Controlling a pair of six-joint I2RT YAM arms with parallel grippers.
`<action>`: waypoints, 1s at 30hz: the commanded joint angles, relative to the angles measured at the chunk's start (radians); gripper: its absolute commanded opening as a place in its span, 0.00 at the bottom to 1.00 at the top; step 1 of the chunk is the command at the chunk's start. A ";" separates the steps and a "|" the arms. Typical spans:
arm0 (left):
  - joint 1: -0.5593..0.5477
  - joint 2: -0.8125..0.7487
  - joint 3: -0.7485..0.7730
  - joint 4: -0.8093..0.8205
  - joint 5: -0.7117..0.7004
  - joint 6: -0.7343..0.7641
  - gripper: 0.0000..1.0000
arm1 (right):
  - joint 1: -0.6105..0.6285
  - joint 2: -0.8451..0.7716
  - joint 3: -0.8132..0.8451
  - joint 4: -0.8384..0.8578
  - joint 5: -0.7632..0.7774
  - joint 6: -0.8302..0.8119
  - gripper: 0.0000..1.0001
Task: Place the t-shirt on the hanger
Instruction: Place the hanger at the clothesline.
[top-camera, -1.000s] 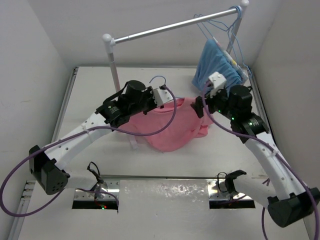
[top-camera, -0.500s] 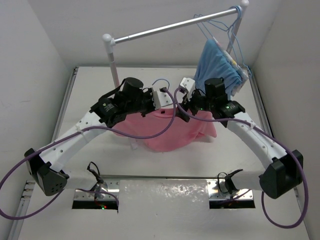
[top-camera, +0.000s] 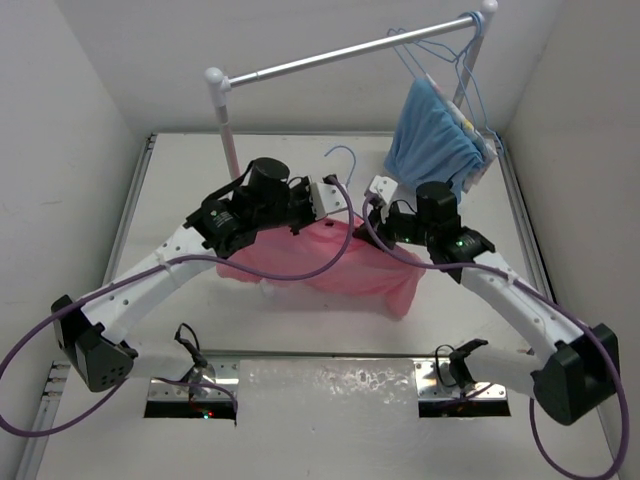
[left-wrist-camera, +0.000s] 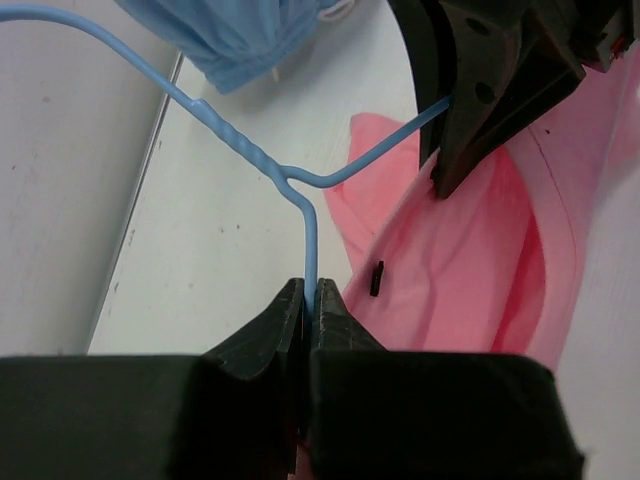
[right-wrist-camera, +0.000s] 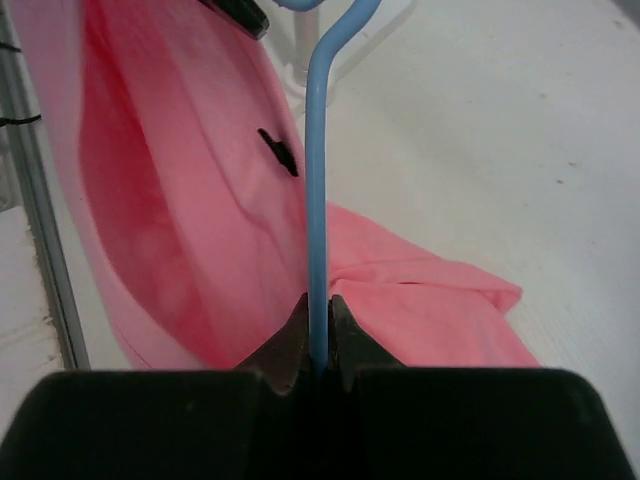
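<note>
Item: the hanger (top-camera: 341, 154) – thin light-blue wire. From overhead only its curved hook shows, poking up toward the far side between the two wrists. The triangle below is hidden by the arms and the cloth. In the left wrist view the hook runs off the top-left edge, and one shoulder wire disappears behind the dark fingers of the other arm. In the right wrist view the wire leaves the frame at the top.

Left gripper (left-wrist-camera: 308, 300): clenched on the wire just below the twisted neck.
Right gripper (right-wrist-camera: 318, 312): clenched on a straight run of the same wire.

Item: the t-shirt (top-camera: 352, 272) – salmon pink, plain, soft and rumpled. It lies mid-table under and between the two wrists, with one corner trailing toward the near right. A darker fold opens at the collar, with a small black tag (left-wrist-camera: 375, 279) inside. Whether any wire has entered the collar cannot be made out, nor whether the cloth is lifted or resting on the table (top-camera: 180, 180).

Far right: a light-blue garment (top-camera: 430, 128) hangs from the silver rail (top-camera: 340, 56).
</note>
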 joint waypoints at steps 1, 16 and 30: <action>0.006 -0.003 -0.009 0.093 -0.078 -0.069 0.00 | -0.004 -0.132 -0.024 0.151 0.135 0.108 0.00; 0.007 0.002 0.313 -0.091 -0.192 -0.208 1.00 | 0.230 -0.104 0.216 -0.145 1.066 -0.108 0.00; 0.010 -0.431 -0.479 0.175 -0.561 0.090 1.00 | 0.253 0.140 0.684 -0.189 1.247 -0.139 0.00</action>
